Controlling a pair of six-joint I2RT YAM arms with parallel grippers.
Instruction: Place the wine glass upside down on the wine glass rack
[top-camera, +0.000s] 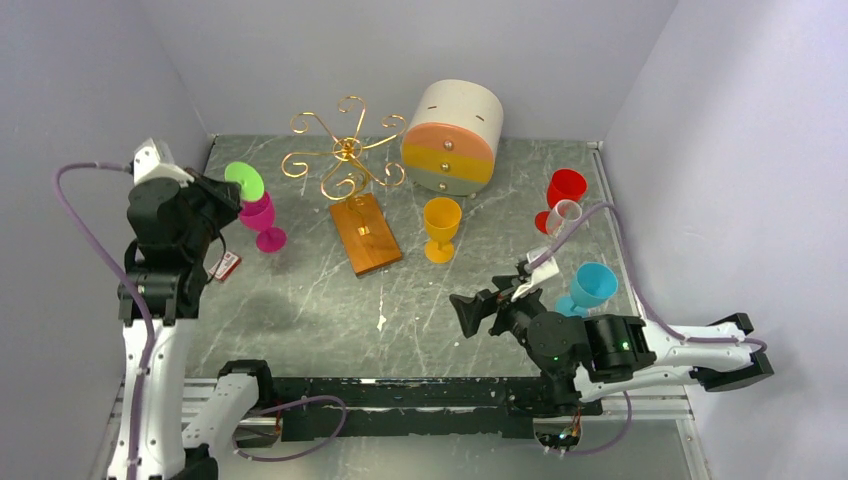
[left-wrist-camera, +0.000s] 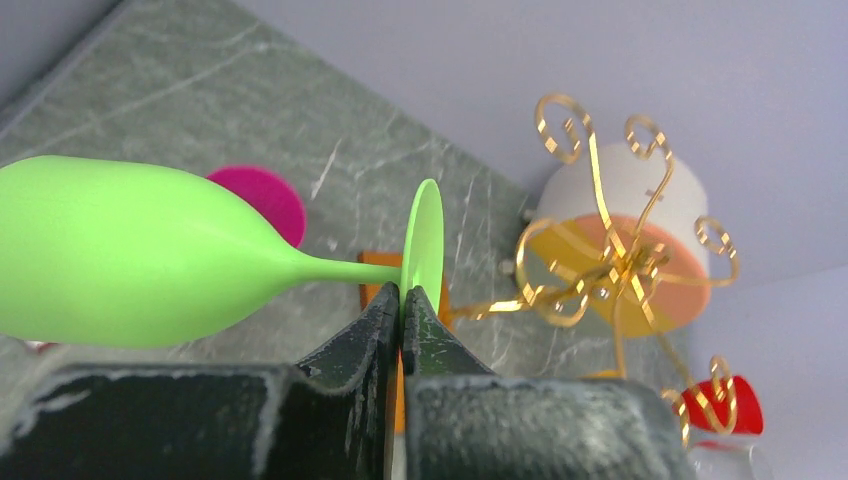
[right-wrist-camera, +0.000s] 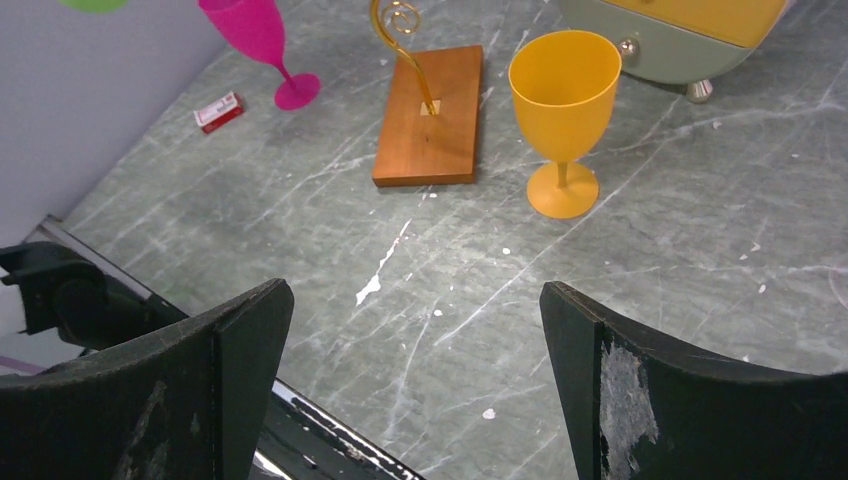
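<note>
Wine glass (left-wrist-camera: 130, 255) | left wrist only: left hand (left-wrist-camera: 401, 305) pinches its foot

Wine glass (left-wrist-camera: 130, 260): green, smooth matt plastic look. Wine glass rack (top-camera: 347, 150): glossy gold metal wire; its base (right-wrist-camera: 440, 150): brown wood, satin. Bench (right-wrist-camera: 400, 300): grey marbled, white scuffs. Jaws: black, matt, scratched.
</note>
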